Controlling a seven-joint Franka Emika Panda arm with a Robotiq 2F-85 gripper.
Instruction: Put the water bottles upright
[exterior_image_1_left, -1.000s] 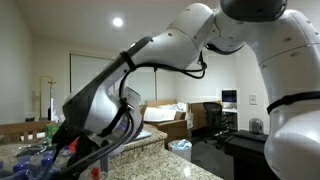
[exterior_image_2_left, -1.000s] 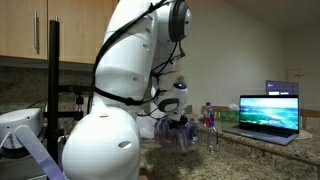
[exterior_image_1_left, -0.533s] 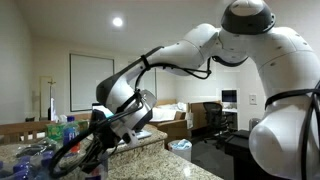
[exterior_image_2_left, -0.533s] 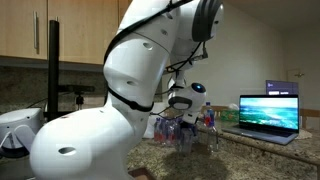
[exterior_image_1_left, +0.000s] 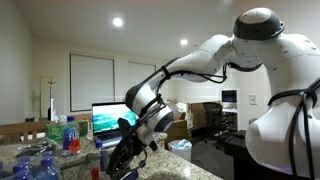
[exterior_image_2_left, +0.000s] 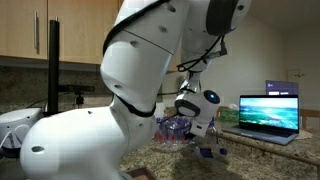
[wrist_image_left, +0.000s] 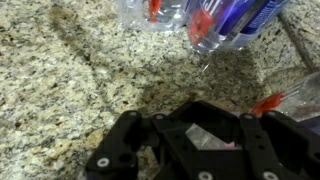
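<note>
I am looking at the left end of the speckled granite counter (exterior_image_1_left: 178, 166) in an exterior view. The small clear plastic water bottles with blue caps (exterior_image_1_left: 60, 132) are crowding there, at about nine o'clock from my black two-finger gripper (exterior_image_1_left: 125, 158). Some are standing. Some seem to be lying down in front, but it is too blurry to count them. The open laptop with the bright blue screen (exterior_image_1_left: 108, 120) is glowing just behind them, at about eleven o'clock from the gripper.

In the wrist view, bottles are showing at twelve and one o'clock from the gripper (wrist_image_left: 195, 138). One more is poking in at three o'clock. The fingers are stopped a little way apart. I am seeing some clear plastic between them.

I am guessing the bottles are light, thin and squashy. They are also round and smooth, so they may slip or roll away. I am planning to let go of the one I am holding.

In the wrist view, bare stone is opening up from seven to ten o'clock, so that is my free room. The bottles are sitting close together, and the laptop and the counter edge are near, so I am thinking slow moves are best.
</note>
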